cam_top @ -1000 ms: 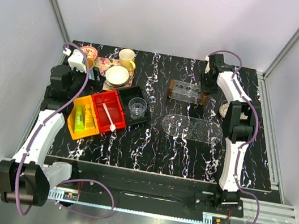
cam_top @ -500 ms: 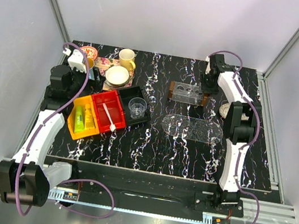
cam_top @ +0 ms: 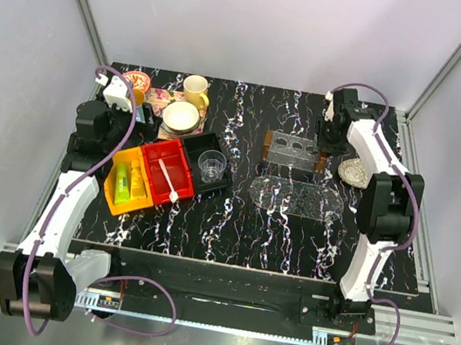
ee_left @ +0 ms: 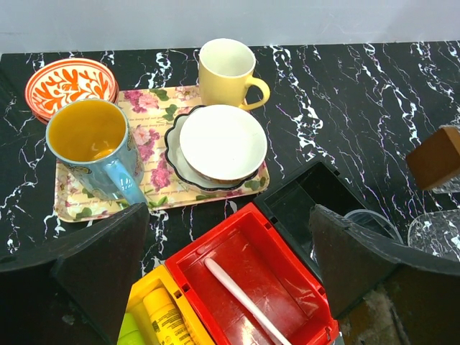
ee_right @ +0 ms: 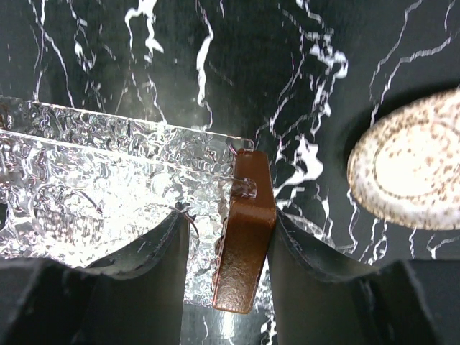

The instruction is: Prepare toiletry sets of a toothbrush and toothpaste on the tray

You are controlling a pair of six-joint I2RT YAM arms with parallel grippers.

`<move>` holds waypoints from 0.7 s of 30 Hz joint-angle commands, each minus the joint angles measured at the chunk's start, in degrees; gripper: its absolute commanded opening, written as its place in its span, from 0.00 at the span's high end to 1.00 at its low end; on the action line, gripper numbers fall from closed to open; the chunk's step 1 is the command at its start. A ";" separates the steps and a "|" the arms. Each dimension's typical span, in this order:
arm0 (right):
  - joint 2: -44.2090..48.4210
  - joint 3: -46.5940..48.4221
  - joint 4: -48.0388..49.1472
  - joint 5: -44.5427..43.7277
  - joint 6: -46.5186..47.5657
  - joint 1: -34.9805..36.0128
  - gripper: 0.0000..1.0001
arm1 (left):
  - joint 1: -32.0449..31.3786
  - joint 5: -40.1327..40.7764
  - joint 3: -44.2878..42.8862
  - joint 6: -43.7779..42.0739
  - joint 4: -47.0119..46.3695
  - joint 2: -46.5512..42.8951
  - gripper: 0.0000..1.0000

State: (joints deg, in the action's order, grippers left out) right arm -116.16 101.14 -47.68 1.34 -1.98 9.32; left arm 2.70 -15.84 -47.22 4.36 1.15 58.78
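Observation:
The white toothbrush [cam_top: 167, 181] lies in the red bin [cam_top: 163, 170]; in the left wrist view the toothbrush [ee_left: 241, 295] is below my fingers. The orange-yellow toothpaste [cam_top: 134, 181] and the lime green toothpaste [cam_top: 122, 183] lie in the yellow bin; both show in the left wrist view, the orange-yellow tube [ee_left: 164, 316] and the green tube [ee_left: 128, 334]. The clear oval tray [cam_top: 297, 198] lies bare at centre right. My left gripper [cam_top: 126, 133] is open and empty above the bins [ee_left: 228, 223]. My right gripper [cam_top: 328, 145] straddles the right brown end of the clear rack [ee_right: 244, 237].
The clear rack [cam_top: 292, 150] is held up off the table just behind the tray. A black bin holds a clear cup [cam_top: 211, 165]. A floral tray [ee_left: 154, 154] with mugs and a bowl and an orange dish [ee_left: 70, 83] sit back left. A speckled dish [cam_top: 355, 171] lies right of the rack.
My right arm has swung right and toward me, and the clear rack has shifted with it, closer to the oval tray. The left arm has hardly moved.

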 commanded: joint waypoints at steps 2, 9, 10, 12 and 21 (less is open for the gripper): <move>10.15 -7.16 3.73 2.78 -1.89 -0.27 1.00 | -0.06 -0.16 -0.24 -0.23 -2.38 -1.39 0.01; 18.68 -17.37 6.89 2.79 -2.24 -0.18 1.00 | -0.06 0.10 0.02 0.30 -2.38 -1.39 0.01; 20.08 -18.51 7.16 2.61 -2.07 -0.18 1.00 | -0.15 0.19 0.02 0.30 -2.38 -1.39 0.01; 21.58 -21.33 7.86 1.91 -1.80 -0.18 1.00 | -0.06 0.45 0.02 0.30 -2.38 -1.39 0.01; 25.89 -30.03 11.82 1.64 -1.80 -0.18 1.00 | -0.06 0.46 0.64 0.30 -2.47 -2.01 0.01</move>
State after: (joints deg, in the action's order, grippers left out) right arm -94.59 72.66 -40.99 2.48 -2.87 9.30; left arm 2.70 -15.81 -47.20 4.40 1.15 58.48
